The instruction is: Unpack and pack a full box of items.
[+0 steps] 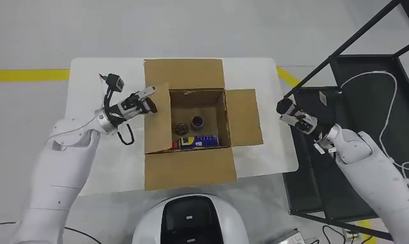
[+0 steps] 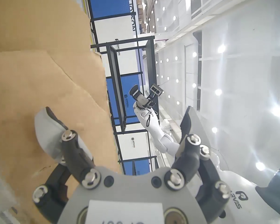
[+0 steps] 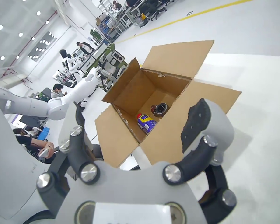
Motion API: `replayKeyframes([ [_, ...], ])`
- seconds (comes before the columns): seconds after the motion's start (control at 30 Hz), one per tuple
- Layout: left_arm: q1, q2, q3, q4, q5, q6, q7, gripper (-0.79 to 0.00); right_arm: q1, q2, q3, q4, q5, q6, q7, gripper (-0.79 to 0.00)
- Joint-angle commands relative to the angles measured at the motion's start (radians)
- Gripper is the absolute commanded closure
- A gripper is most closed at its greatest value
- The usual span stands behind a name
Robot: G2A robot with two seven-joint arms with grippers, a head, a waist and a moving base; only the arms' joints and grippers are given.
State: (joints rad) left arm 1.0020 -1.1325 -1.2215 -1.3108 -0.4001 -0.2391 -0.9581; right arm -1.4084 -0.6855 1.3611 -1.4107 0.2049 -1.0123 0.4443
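Observation:
An open cardboard box (image 1: 184, 73) stands in the middle of the white table (image 1: 96, 78), flaps spread out. Inside lie a blue and yellow spray can (image 1: 198, 141) and two dark round jars (image 1: 198, 122). My left gripper (image 1: 151, 98) is open just outside the box's raised left flap (image 2: 37, 71), one finger (image 2: 49, 127) close against the cardboard, nothing held. My right gripper (image 1: 283, 106) hangs open and empty beyond the table's right edge. From there it looks at the box (image 3: 177, 57), the can (image 3: 146, 122) and one jar (image 3: 160, 109).
A black metal cart (image 1: 358, 84) with a slanted bar stands right of the table, under my right arm. Bare table surface lies left of the box and at the far right corner (image 1: 262, 68). A yellow floor line (image 1: 32, 74) runs behind.

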Motion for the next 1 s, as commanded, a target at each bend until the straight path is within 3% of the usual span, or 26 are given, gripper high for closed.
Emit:
replayKeyframes([
  [0.0, -0.012, -0.005, 0.028, 0.013, 0.022, -0.001, 0.013, -0.785, 0.012, -0.007, -0.020, 0.045, 0.056, 0.000, 0.022, -0.785],
  [0.33, -0.011, -0.013, 0.064, 0.031, 0.107, -0.055, 0.086, -0.785, 0.113, -0.061, -0.124, 0.208, 0.247, 0.000, 0.124, -0.785],
  [0.63, 0.015, -0.003, 0.006, 0.008, 0.057, -0.067, 0.094, -0.785, 0.206, -0.109, -0.173, 0.267, 0.324, 0.000, 0.236, -0.785],
  [0.97, 0.015, -0.003, 0.006, 0.008, 0.057, -0.067, 0.094, -0.785, 0.206, -0.109, -0.173, 0.267, 0.324, 0.000, 0.236, -0.785],
])
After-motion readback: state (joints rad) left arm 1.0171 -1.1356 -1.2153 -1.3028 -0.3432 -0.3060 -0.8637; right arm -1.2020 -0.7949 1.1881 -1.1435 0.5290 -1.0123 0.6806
